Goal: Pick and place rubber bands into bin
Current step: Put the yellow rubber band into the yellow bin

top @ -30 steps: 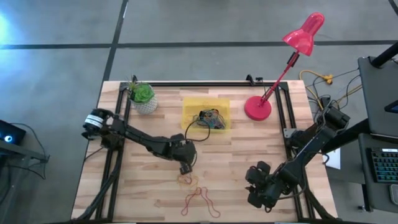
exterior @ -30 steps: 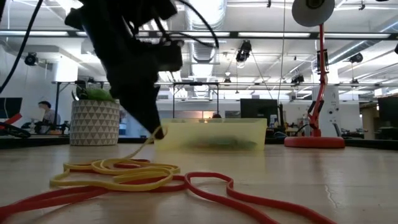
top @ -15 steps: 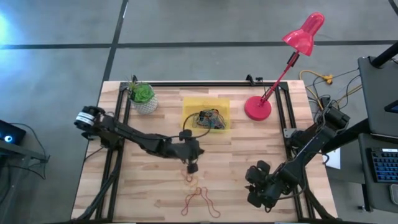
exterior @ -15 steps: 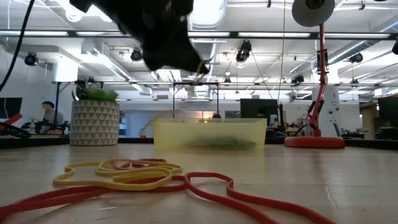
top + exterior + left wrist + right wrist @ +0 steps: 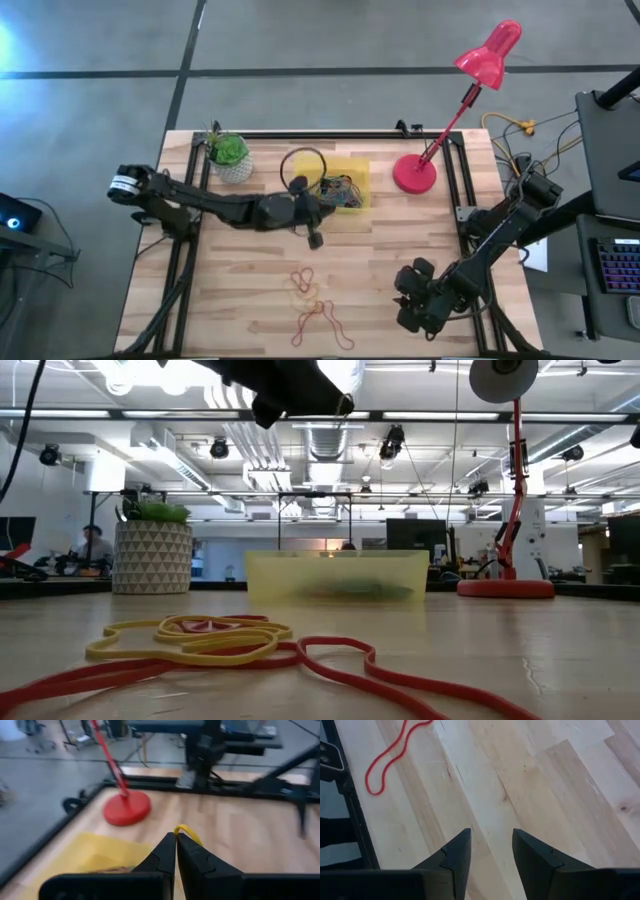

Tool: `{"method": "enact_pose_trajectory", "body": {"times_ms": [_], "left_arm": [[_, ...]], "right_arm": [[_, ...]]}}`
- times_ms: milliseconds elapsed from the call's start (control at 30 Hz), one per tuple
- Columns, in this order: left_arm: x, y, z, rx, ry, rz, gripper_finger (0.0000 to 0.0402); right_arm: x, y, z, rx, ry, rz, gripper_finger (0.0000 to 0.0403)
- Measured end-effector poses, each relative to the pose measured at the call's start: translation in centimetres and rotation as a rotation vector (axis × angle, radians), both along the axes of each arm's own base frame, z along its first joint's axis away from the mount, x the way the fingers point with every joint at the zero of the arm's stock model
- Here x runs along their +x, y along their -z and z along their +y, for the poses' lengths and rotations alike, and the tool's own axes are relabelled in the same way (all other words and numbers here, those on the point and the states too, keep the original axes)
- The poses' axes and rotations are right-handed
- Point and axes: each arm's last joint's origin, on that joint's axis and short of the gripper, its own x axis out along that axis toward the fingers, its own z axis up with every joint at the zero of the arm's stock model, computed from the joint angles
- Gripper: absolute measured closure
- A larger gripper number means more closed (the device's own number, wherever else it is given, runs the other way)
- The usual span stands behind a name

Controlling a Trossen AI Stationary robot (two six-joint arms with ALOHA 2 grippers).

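My left gripper (image 5: 314,238) (image 5: 176,836) is raised high above the table's middle, at the bin's near edge, shut on a yellow rubber band (image 5: 186,831). In the low view it (image 5: 340,405) shows at the picture's top. The translucent yellow bin (image 5: 355,165) (image 5: 335,575) holds several bands (image 5: 338,190). A yellow and red pile of bands (image 5: 305,285) (image 5: 190,640) and a red band (image 5: 322,325) lie flat on the wood nearer the near edge. My right gripper (image 5: 415,310) (image 5: 490,850) waits open at the near right, above bare wood. My left gripper pinches the yellow rubber band between its two shut fingertips. Only a small curve of the band (image 5: 186,831) shows past the tips. The band is lifted clear of the table. The fingers hide the rest of it.
A white plant pot (image 5: 232,160) stands far left of the bin. The lamp's red base (image 5: 414,173) stands right of the bin. A thin black cable loop (image 5: 305,165) sits over the bin's far left corner. Black rails run along the table's sides.
My left gripper has risen from the pile of bands on the wood and moved toward the far edge, up to the bin's near side, staying shut. It has carried a yellow band up clear of the table. The pile has stayed where it was.
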Motion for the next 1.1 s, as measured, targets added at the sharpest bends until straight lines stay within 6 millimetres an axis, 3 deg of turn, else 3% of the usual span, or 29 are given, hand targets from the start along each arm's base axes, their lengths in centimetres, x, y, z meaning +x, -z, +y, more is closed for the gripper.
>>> {"method": "enact_pose_trajectory", "body": {"times_ms": [333,567,767,1100], "left_arm": [[0.4,-0.1,6.7,0.077,-0.068,0.009,0.0401],[1.0,2.4,10.8,0.062,-0.079,0.104,0.0401],[1.2,4.4,12.6,0.033,-0.085,0.175,0.0401],[0.8,5.4,13.5,0.016,-0.157,0.255,0.0401]], "right_arm": [[0.1,-0.2,0.0,0.021,0.068,-0.025,0.0274],[0.4,-0.3,0.0,0.031,0.131,-0.082,0.0274],[0.6,-0.5,0.2,0.049,0.152,-0.121,0.0276],[0.7,-0.6,0.1,0.030,0.182,-0.164,0.0280]]}}
